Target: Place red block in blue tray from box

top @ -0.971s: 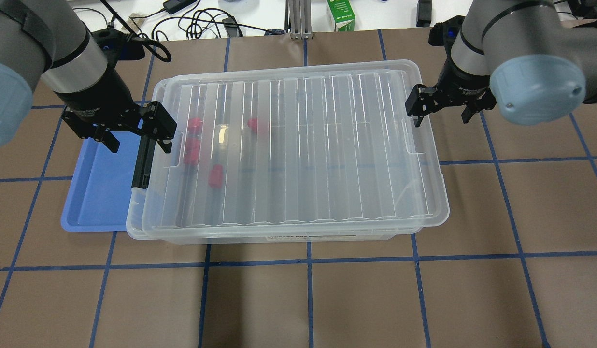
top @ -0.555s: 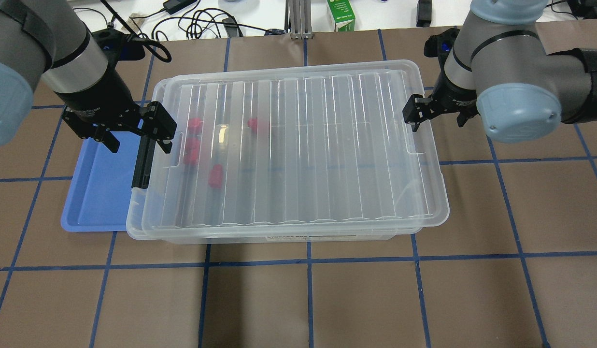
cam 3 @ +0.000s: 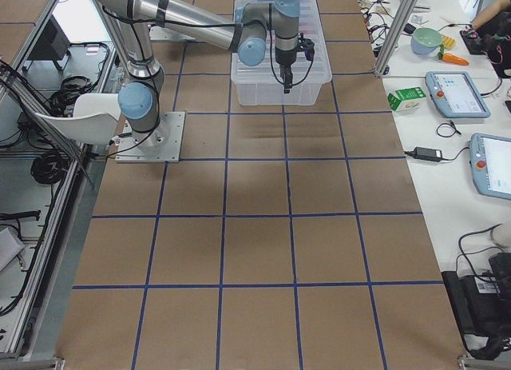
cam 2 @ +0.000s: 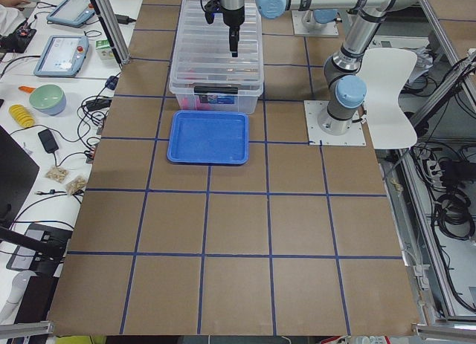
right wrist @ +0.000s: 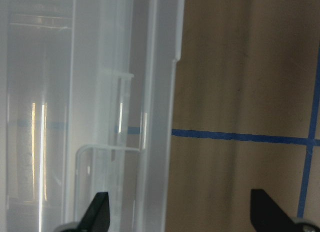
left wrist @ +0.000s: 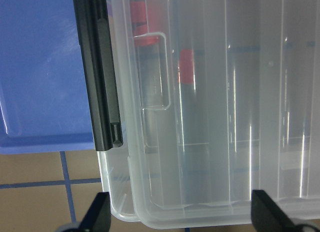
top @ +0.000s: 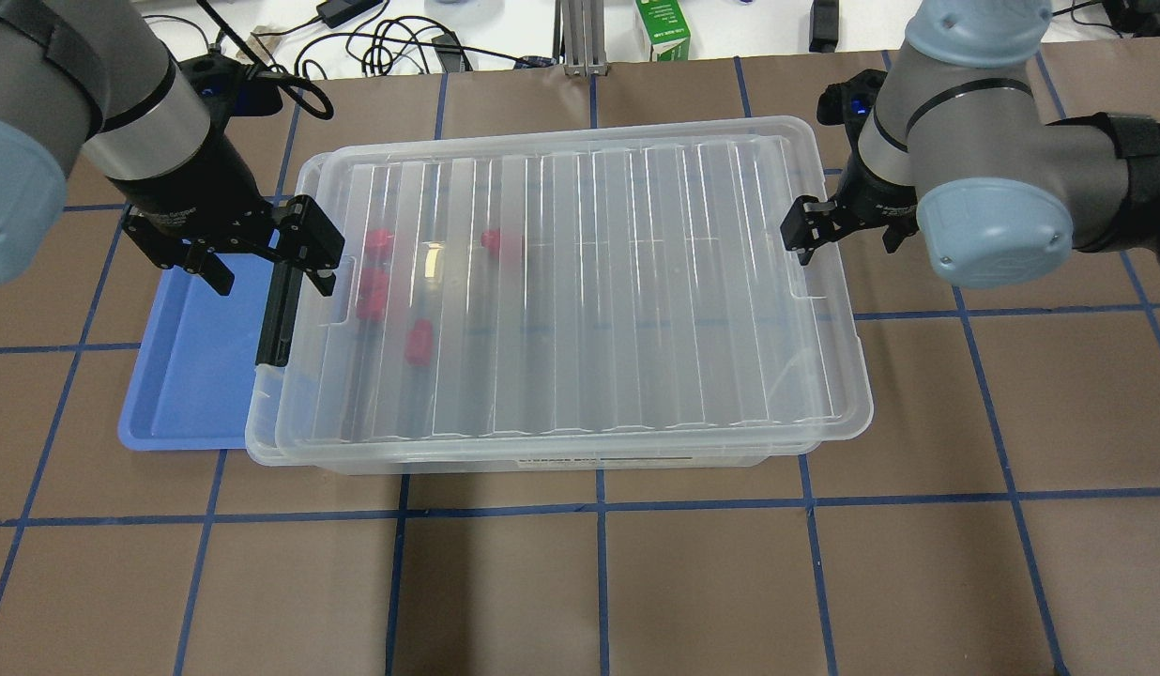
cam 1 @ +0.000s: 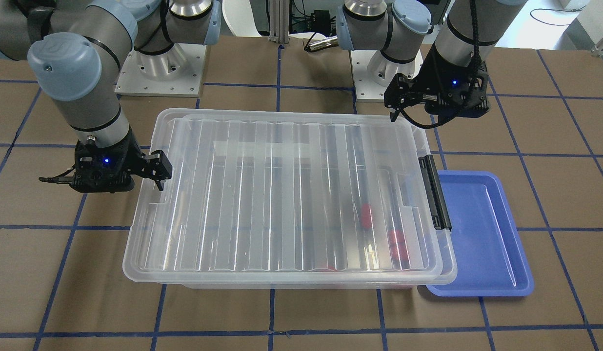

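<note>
Brown table [top: 636, 582] carried the lidded box [top: 580, 282]; my left claw [top: 272, 278] and right claw [top: 844, 248] hung released at its short ends.

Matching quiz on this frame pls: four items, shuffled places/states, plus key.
Items:
1. red blocks
2. tray
3. latch
4. right gripper

Places/states:
a. open, at the latchless short end of the box
b. black, on the box's short end by the tray
c. inside the box, under its lid
d. blue, beside the box's latch end

Pairs: 1-c, 2-d, 3-b, 4-a
</note>
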`<move>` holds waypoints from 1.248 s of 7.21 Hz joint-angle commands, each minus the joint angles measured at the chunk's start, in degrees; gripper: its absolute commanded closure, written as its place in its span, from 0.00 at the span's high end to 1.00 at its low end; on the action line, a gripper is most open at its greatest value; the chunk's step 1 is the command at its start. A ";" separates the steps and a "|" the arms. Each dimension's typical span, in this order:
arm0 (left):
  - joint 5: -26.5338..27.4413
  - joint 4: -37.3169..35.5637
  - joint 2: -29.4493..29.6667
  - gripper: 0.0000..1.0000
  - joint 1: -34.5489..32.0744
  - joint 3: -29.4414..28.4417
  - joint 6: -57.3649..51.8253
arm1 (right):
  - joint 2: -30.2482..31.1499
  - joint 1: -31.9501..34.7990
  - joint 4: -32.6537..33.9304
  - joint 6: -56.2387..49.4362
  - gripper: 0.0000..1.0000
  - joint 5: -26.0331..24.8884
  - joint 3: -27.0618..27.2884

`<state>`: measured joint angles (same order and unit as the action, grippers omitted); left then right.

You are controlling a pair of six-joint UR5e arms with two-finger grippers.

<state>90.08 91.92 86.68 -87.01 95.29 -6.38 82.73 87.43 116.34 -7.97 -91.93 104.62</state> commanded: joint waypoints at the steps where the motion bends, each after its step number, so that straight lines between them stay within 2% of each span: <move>1: 0.09 -0.07 0.06 1.00 0.00 0.07 -0.47 | -0.38 -1.81 1.25 -1.69 1.00 0.08 0.76; 9: 0.00 -0.25 0.06 1.00 0.09 -0.01 -0.39 | -0.12 -11.48 1.52 -12.76 1.00 0.08 0.15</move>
<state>89.99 91.61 86.67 -86.96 95.28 -6.77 82.40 77.47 118.06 -18.97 -91.92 104.84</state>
